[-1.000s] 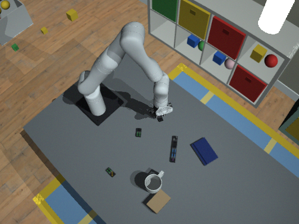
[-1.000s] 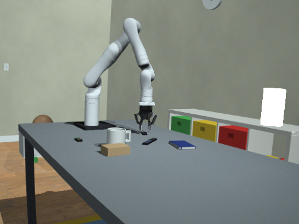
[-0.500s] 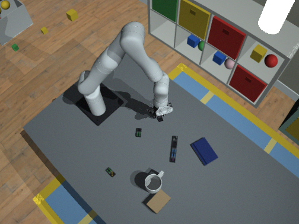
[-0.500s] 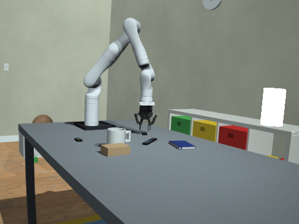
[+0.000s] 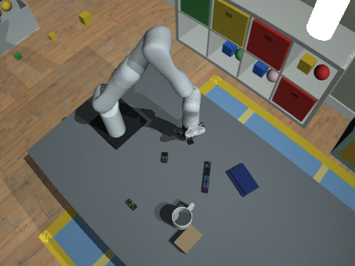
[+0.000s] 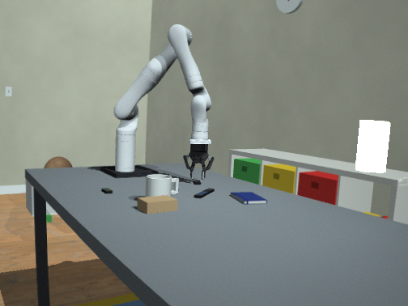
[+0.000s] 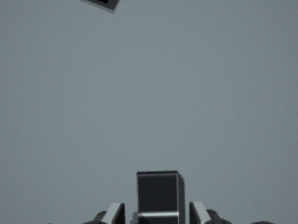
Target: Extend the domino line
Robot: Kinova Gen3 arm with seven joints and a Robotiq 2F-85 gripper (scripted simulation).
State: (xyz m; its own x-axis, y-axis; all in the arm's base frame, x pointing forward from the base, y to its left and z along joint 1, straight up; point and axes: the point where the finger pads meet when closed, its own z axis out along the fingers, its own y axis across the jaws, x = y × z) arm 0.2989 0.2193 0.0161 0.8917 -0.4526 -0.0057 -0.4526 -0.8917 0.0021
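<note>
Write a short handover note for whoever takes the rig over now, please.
Gripper: part open, holding nothing, over a dark domino; its values are unclear.
Line: left of the book from above.
Done: two loose dominoes lie face up, with green pips.
Left: check the dark one and the one by the mug, then lay the match.
</note>
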